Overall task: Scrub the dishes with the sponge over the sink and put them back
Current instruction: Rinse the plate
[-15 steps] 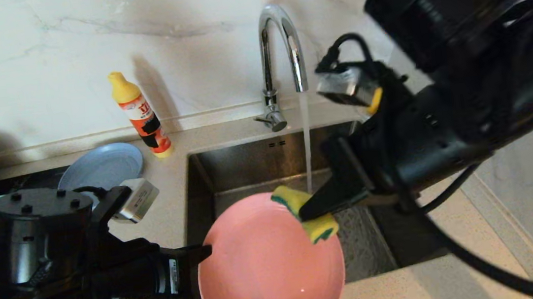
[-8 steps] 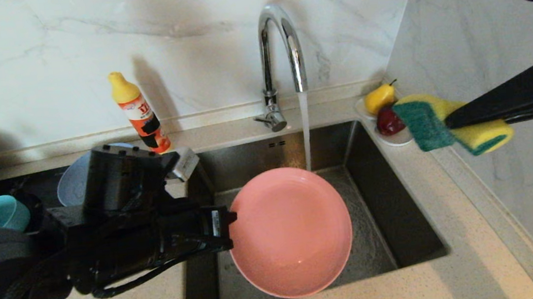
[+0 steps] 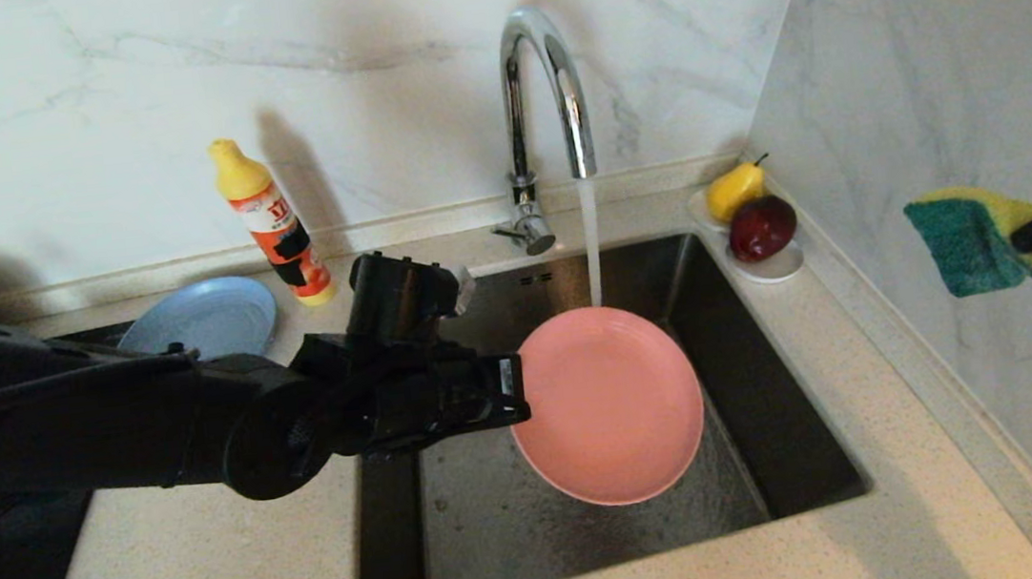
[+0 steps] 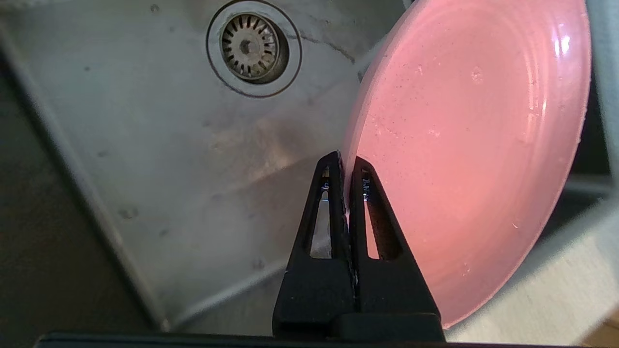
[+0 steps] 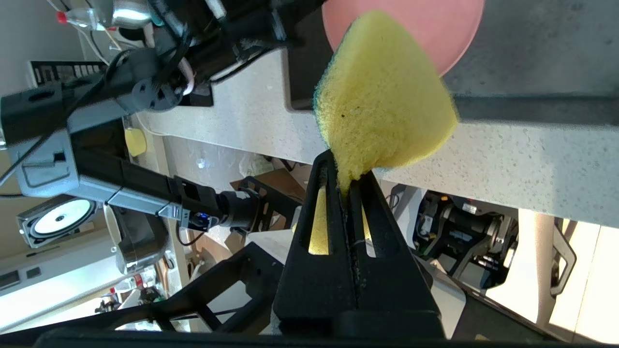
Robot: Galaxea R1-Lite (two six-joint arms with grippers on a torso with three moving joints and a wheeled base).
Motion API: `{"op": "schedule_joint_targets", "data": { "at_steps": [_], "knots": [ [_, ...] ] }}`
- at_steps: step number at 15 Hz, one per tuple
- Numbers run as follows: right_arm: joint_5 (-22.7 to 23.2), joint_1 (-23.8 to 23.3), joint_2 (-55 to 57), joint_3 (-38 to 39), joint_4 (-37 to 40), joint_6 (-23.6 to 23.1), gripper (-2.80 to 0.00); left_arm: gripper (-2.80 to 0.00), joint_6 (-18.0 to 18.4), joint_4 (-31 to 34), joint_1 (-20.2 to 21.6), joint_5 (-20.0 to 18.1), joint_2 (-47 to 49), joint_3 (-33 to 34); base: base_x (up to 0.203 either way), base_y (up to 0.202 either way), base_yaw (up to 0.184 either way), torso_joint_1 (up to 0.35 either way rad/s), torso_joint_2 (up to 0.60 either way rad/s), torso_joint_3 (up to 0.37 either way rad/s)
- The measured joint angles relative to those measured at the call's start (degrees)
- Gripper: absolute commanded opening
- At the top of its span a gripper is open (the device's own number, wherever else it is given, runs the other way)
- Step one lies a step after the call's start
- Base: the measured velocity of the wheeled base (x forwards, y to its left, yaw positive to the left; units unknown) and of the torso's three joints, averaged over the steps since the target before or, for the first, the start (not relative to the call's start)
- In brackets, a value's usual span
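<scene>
head, plate: pink plate (image 3: 607,403) centre frame over the sink (image 3: 781,434), far rim under the faucet (image 3: 543,85) stream; probably a rinse.
head, left gripper: left gripper (image 3: 520,396) clamped on the plate's left rim, arm in from left edge.
head, right gripper: mostly out of frame at right edge; sponge (image 3: 1015,242) held mid-right against the side wall, well apart from the plate, likely parked clear of the water.
head, others: blue plate (image 3: 202,318) upper left on counter, bottle (image 3: 271,224) beside it; fruit dish (image 3: 761,249) at the sink's upper right corner.
head, room: open basin below and left of the plate; right basin wall near the plate edge.
left wrist, grip: fingers pinch the plate rim edge-on, plate tilted; drain (image 4: 250,47) upper left, bare basin floor between.
right wrist, grip: right gripper (image 5: 346,181) clenched on the sponge's middle, yellow face showing; counter edge (image 5: 508,164) runs behind it, plate at top.
</scene>
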Motion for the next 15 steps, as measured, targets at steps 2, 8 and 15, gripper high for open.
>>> {"op": "schedule_joint_targets", "data": {
  "at_steps": [2, 8, 15],
  "knots": [
    [0.1, -0.5, -0.2, 1.5, -0.1, -0.9, -2.8, -2.8, 0.0, 0.1, 0.0, 0.0, 3.0, -2.6, 0.0, 0.0, 0.0, 0.0, 0.0, 0.0],
    [1.0, -2.5, -0.5, 5.3, -0.8, -2.5, -2.8, -2.8, 0.0, 0.4, -0.1, 0.0, 10.7, -9.7, 0.0, 0.0, 0.0, 0.0, 0.0, 0.0],
    [1.6, -2.7, -0.4, 10.0, -3.9, -3.0, -2.8, -2.8, 0.1, 0.8, 2.2, 0.2, 11.0, -7.6, 0.0, 0.0, 0.0, 0.0, 0.0, 0.0]
  ]
}}
